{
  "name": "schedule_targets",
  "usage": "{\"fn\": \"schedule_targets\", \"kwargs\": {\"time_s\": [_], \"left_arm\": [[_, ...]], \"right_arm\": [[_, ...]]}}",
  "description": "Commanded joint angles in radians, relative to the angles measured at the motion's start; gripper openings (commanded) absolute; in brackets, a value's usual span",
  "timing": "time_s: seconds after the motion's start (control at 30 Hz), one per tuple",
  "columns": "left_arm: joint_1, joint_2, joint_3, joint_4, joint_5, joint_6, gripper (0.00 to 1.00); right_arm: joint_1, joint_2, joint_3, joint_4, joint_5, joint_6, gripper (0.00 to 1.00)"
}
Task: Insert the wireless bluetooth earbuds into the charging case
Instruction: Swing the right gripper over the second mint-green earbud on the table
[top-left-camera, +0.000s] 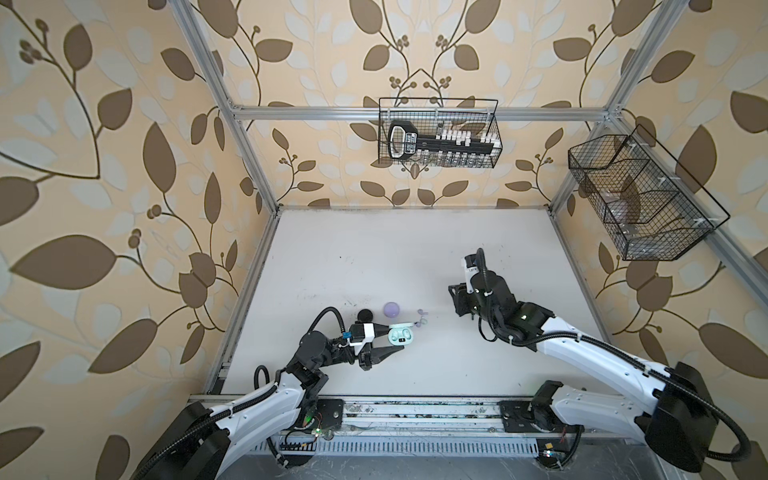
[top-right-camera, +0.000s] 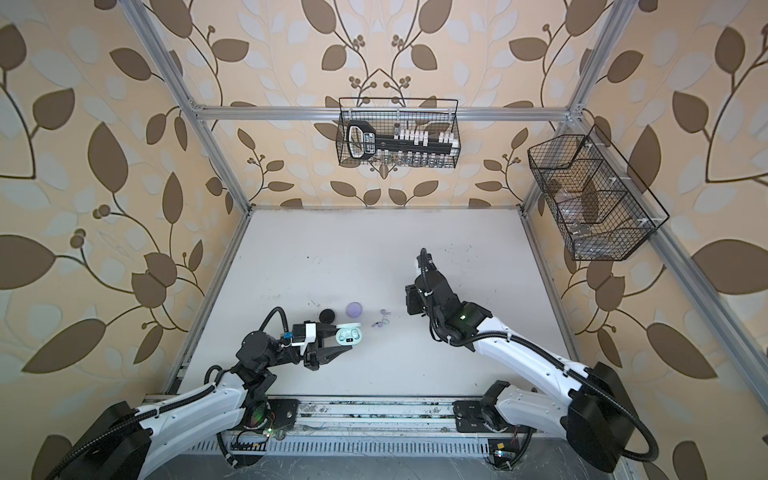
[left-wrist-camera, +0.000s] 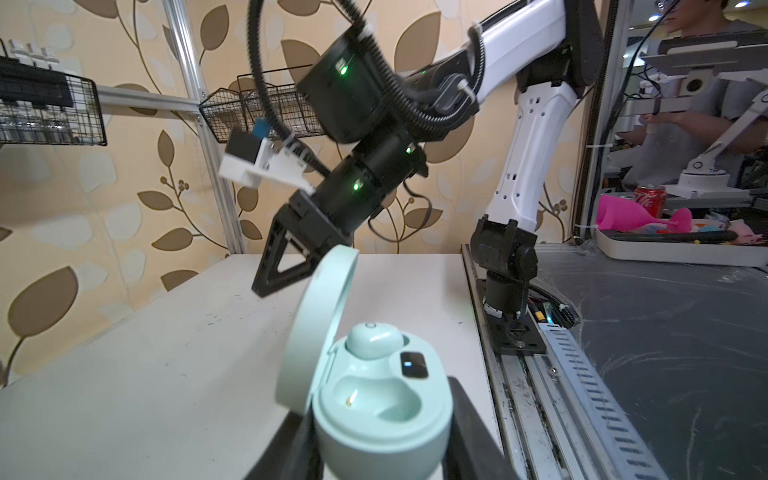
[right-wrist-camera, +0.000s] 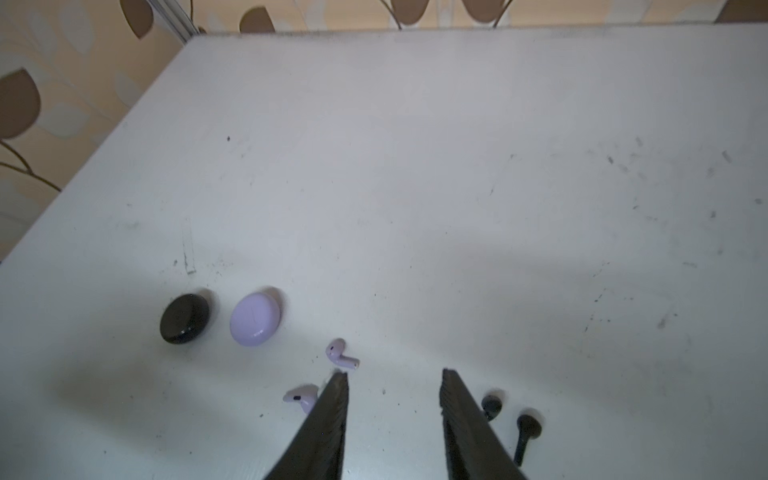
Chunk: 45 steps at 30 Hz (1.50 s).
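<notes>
Beige wallpaper (top-left-camera: 104, 174) with brown leaf vines surrounds a scuffed white table (top-left-camera: 374, 257). Aluminium frame rails (top-left-camera: 332, 113) carry a black wire basket (top-left-camera: 384, 160) at the back and another (top-left-camera: 594, 162) at the right.

The right gripper (right-wrist-camera: 394, 374) runs off the lower edge of its wrist view. One finger half hides a lavender earbud (right-wrist-camera: 300, 395), and the other clips a black earbud (right-wrist-camera: 492, 405). The mint charging case (left-wrist-camera: 386, 415) loses its base to the left wrist view's edge. In both top views the lavender pair (top-left-camera: 423, 321), between gripper and case, is too small to read.
</notes>
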Motion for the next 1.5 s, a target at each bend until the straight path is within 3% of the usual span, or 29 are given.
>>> {"fn": "schedule_targets", "kwargs": {"time_s": [0.0, 0.13, 0.27, 0.6, 0.93, 1.47], "left_arm": [[-0.012, -0.004, -0.014, 0.108, 0.056, 0.008, 0.0], [-0.017, -0.016, -0.013, 0.093, 0.061, 0.012, 0.0], [-0.022, -0.019, -0.007, 0.09, 0.058, 0.009, 0.0], [-0.023, -0.111, -0.005, -0.009, -0.001, 0.019, 0.0], [-0.024, -0.106, 0.002, -0.02, -0.006, 0.012, 0.0], [-0.023, -0.138, 0.001, -0.053, -0.023, 0.012, 0.0]], "right_arm": [[0.012, 0.01, -0.008, 0.104, -0.108, -0.005, 0.39], [0.006, 0.001, -0.051, 0.155, -0.121, -0.009, 0.42], [0.003, 0.084, -0.049, 0.168, -0.13, -0.011, 0.43], [0.052, 0.345, 0.089, 0.058, -0.088, -0.005, 0.47], [0.108, 0.489, 0.208, -0.073, 0.009, -0.046, 0.5], [0.164, 0.528, 0.221, -0.127, 0.073, -0.072, 0.5]]}}
